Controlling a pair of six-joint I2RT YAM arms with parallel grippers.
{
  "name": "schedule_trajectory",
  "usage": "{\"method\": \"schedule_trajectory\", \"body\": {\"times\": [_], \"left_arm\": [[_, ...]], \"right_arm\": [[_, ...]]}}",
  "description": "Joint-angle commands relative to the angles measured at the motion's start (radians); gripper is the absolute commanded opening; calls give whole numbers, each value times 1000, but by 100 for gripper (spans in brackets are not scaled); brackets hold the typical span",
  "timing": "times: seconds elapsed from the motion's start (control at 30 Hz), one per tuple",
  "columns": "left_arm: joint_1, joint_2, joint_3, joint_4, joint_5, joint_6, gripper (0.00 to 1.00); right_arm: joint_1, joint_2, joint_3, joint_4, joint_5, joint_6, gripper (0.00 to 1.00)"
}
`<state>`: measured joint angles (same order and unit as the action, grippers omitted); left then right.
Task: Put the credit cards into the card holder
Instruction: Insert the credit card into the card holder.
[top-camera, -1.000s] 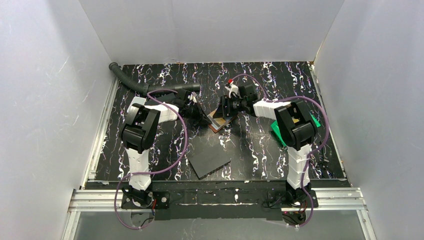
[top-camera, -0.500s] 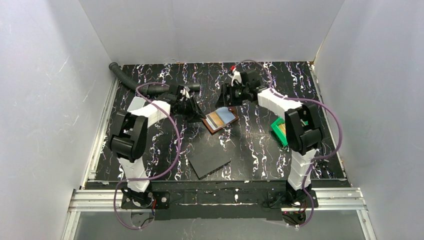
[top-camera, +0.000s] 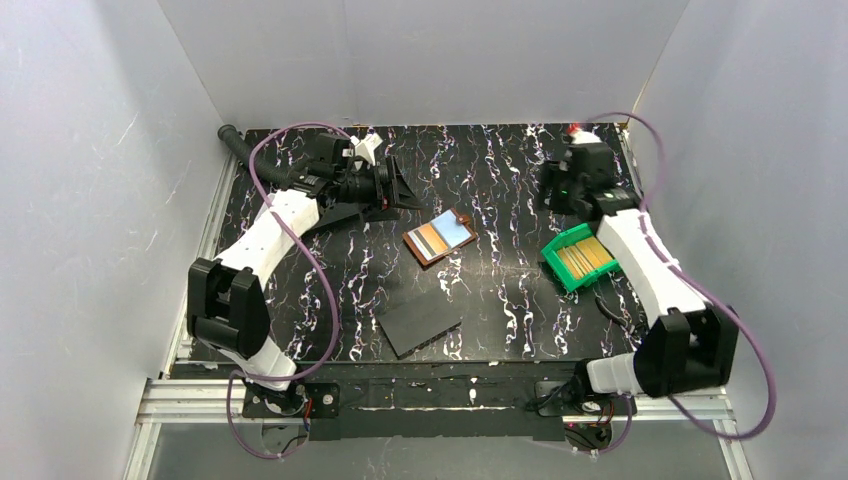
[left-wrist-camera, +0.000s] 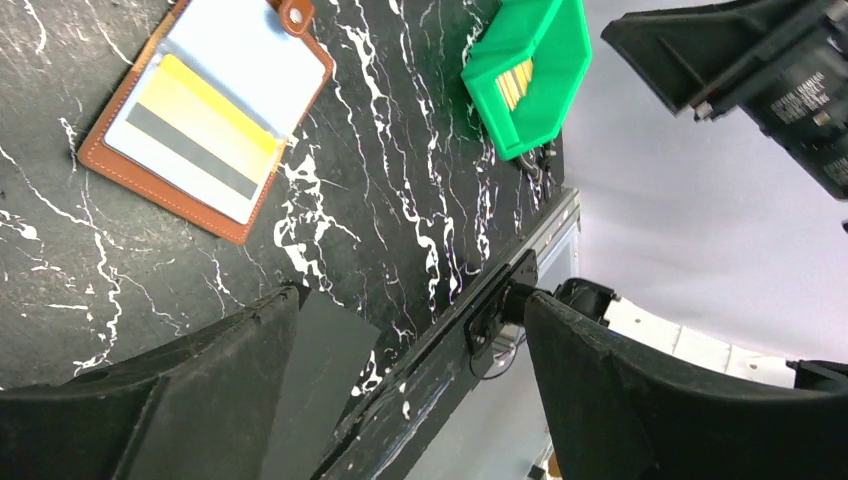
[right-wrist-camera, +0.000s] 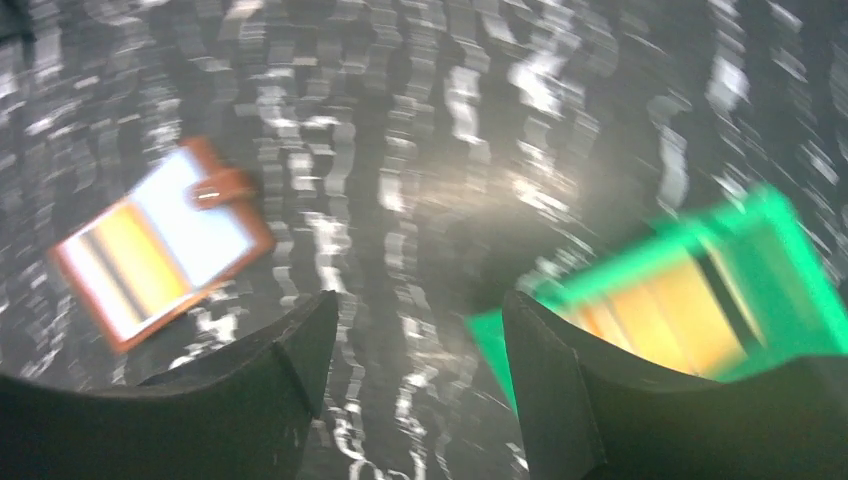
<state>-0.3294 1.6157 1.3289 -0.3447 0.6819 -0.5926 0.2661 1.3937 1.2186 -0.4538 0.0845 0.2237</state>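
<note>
The card holder lies open on the black marbled table, brown leather with its snap tab at the far corner. Inside it show an orange-yellow credit card with a dark stripe and a light blue one. More orange-yellow credit cards stand in the green bin. My left gripper hangs open behind and left of the holder, nothing between its fingers. Behind the bin, my right gripper is also open and empty. The right wrist view is blurred; it shows the holder and the bin.
A dark grey flat slab lies near the table's front edge, partly seen past my left finger. A black corrugated hose runs along the back left corner. White walls close in three sides.
Both grippers have drawn away from the card holder: the left one opened and moved back-left, the right one swung far right behind the green bin. The holder now lies uncovered.
</note>
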Motion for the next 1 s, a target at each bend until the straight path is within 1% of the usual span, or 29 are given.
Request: {"method": "schedule_trajectory", "body": {"times": [0.0, 0.07, 0.13, 0.2, 0.27, 0.37, 0.4, 0.47, 0.53, 0.63, 0.7, 0.77, 0.87, 0.97], "left_arm": [[-4, -57, -3, -76, 79, 100, 83], [-9, -72, -38, -74, 54, 132, 84], [-11, -79, -65, -70, 29, 146, 83], [-11, -87, -67, -71, 59, 145, 83], [-11, -107, -73, -62, 55, 148, 83], [-11, -132, -88, -58, 36, 158, 83], [-12, -133, -92, -55, 33, 158, 83], [-11, -126, -94, -53, 34, 154, 83], [-11, -108, -98, -43, 45, 139, 83], [-13, -63, -117, 4, 87, 95, 79], [-15, -24, -121, 27, 108, 68, 70], [-16, 24, -113, 29, 116, 48, 61], [-16, 96, -113, 62, 133, 9, 55], [-16, 168, -110, 101, 136, -55, 47]], "right_arm": [[-212, -139, -113, -88, 116, 74, 66], [-296, -177, -146, -95, 121, 81, 60], [-331, -174, -160, -122, 145, 82, 59], [-359, -144, -158, -147, 122, 89, 58], [-392, -116, -172, -110, 55, 65, 59], [-413, -73, -156, -57, -5, -18, 59], [-414, -59, -140, -50, -48, -31, 59], [-402, -53, -126, -27, -191, -33, 59], [-351, -62, -127, 32, -288, -8, 60], [-191, -38, -90, 57, -310, -2, 67], [-99, 16, -66, 95, -355, 21, 70], [-22, 90, -26, 111, -389, 54, 70], [91, 216, 51, 123, -404, 87, 70], [160, 340, 107, 175, -451, 140, 68]]}}
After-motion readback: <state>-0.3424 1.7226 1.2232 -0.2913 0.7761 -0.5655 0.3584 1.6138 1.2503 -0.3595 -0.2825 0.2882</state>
